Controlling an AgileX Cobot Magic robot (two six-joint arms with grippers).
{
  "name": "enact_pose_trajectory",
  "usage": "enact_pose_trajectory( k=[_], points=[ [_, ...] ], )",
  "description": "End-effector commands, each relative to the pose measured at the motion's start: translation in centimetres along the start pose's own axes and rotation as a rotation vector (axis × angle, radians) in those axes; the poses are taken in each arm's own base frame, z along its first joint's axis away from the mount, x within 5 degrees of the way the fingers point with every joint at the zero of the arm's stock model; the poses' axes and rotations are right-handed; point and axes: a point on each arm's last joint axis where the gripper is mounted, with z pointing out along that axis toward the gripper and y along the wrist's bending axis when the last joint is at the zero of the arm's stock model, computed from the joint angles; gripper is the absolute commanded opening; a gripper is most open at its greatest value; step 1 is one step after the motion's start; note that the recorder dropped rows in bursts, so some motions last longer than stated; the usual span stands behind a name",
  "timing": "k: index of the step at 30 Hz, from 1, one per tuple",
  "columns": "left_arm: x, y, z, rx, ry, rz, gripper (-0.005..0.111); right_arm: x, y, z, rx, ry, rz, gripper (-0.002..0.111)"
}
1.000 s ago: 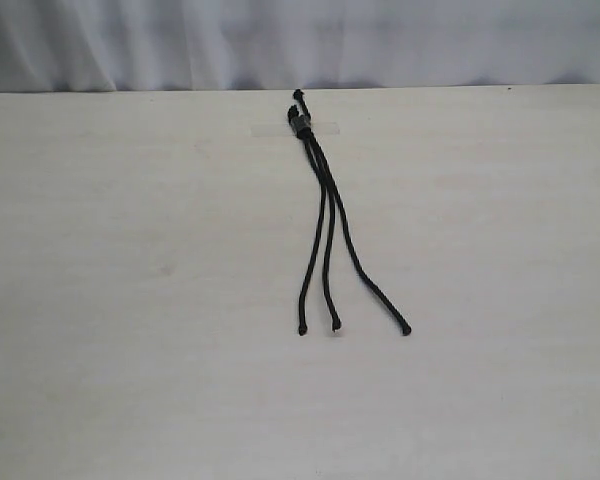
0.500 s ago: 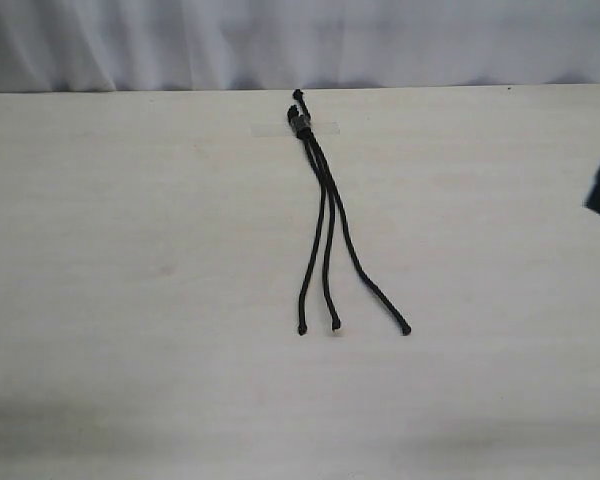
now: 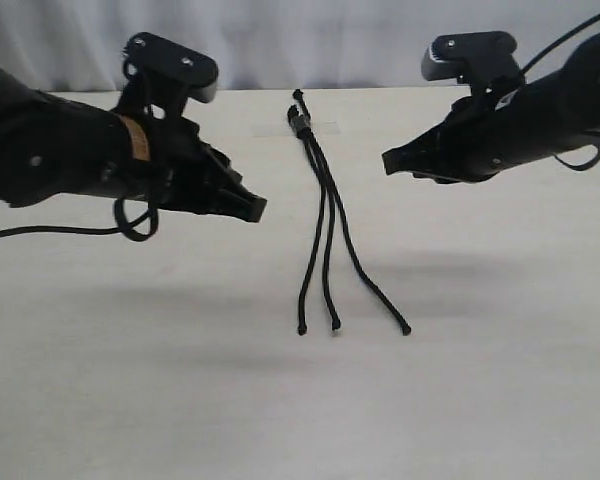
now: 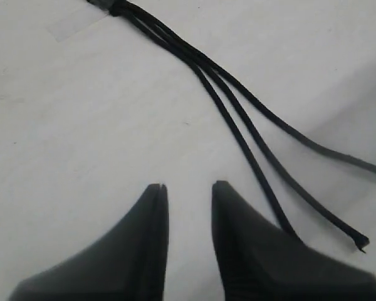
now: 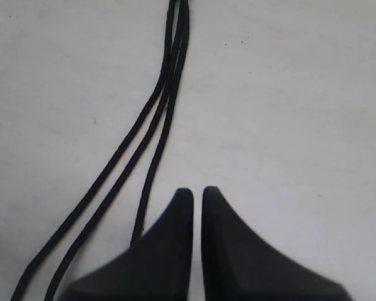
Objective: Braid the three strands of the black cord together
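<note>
Braiding hasn't started: the black cord (image 3: 320, 190) lies flat about mid-desk. Its knotted head (image 3: 299, 118) sits near the far edge under a strip of clear tape (image 3: 330, 126). The three strands (image 3: 329, 250) run straight toward the near edge, so the long axis goes far-to-near. Two of the free tips lie close together, while the third splays off toward the right edge.

The left gripper (image 3: 252, 208) hovers left of the strands around mid-length, its jaws a little apart and holding nothing. The right gripper (image 3: 388, 162) hovers on the other side, closer to the head end, jaws all but together and also empty. Both point inward at the cord and look about equally close, so I honestly can't call a winner.

The desk (image 3: 130, 350) is pale and bare, with loads of room each side to swing strands across. There's a white curtain (image 3: 310, 40) behind.
</note>
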Motion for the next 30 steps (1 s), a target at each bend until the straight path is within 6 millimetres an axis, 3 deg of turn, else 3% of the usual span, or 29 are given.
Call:
enact_pose_trajectory(
  k=[1, 2, 6, 9, 15, 25, 30],
  points=[
    [-1.3, -1.4, 3.2, 0.024, 0.015, 0.065, 0.031, -1.2, -0.4, 3.2, 0.005, 0.038, -0.022, 0.008],
    [-1.5, -1.6, 3.7, 0.027, 0.018, 0.068, 0.031, -1.5, -0.5, 3.6, 0.004, 0.039, -0.022, 0.011],
    [-1.1, -3.4, 6.5, 0.047, 0.117, 0.102, 0.031, -2.0, -1.0, 5.6, 0.03, 0.125, -0.124, 0.042],
    [0.0, -4.8, 7.7, 0.068, 0.152, 0.132, 0.031, -1.9, -2.3, 5.6, 0.092, 0.143, -0.108, 0.053],
    [0.6, -5.4, 9.2, 0.08, 0.148, 0.141, 0.031, -1.7, -5.4, 5.1, 0.138, 0.152, 0.019, 0.053],
    [0.6, -5.6, 11.5, 0.075, 0.175, 0.151, 0.031, -1.8, -5.4, 5.1, 0.129, 0.136, 0.045, 0.053],
    [0.1, -5.7, 11.7, 0.075, 0.137, 0.192, 0.031, -1.8, -5.4, 5.2, 0.13, 0.129, 0.045, 0.053]
  ],
)
